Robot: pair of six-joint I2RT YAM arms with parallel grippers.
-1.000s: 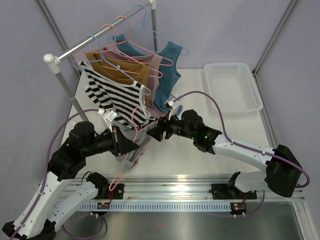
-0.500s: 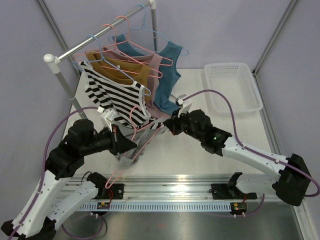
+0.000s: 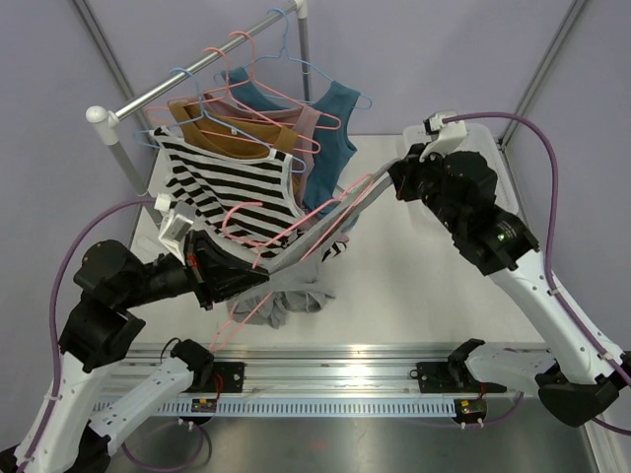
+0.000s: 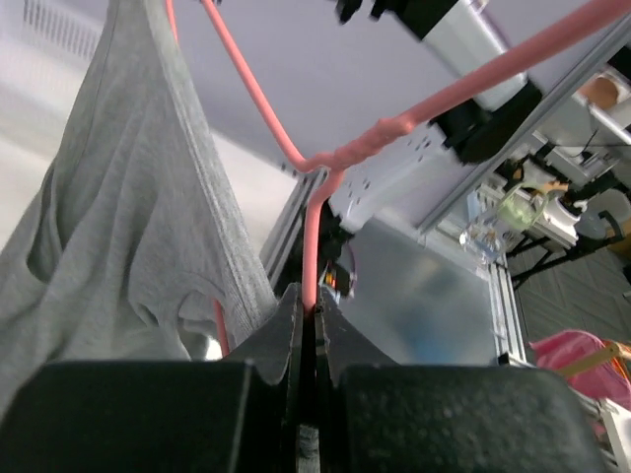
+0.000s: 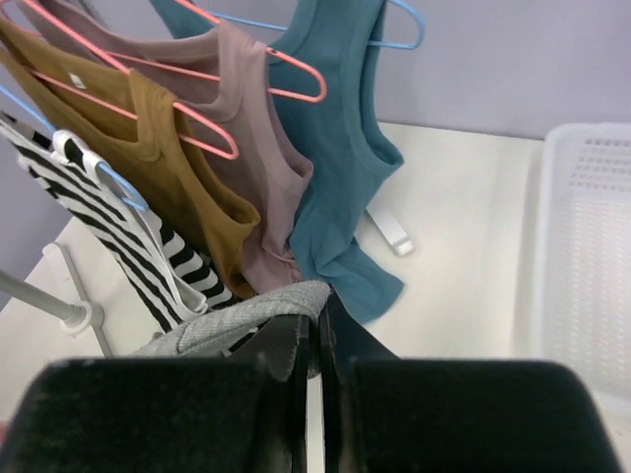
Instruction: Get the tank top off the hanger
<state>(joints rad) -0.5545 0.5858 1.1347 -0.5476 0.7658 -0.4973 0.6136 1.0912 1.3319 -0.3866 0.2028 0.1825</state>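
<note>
Left claw (image 3: 261, 279): clenched on the wire of the pink hanger (image 4: 312, 246). In the left wrist view the fingers (image 4: 286, 330) pinch the wire with no gap showing.

Right claw (image 3: 394, 176): raised above the desk (image 3: 414, 286) and clenched on an edge of the grey tank top (image 3: 301, 286). The right wrist view shows the grey fabric bunched at the fingertips.

We see the tank top pulled into a taut band between the two claws. Its loose body sags just beside and below the left claw, over the desk, and it drapes against the hanger wire on that claw's left side in the wrist view.

Beyond the right claw, striped, mustard, mauve and teal tops hang on the rail (image 3: 197, 74). A white basket (image 5: 582, 256) lies to that claw's right.
</note>
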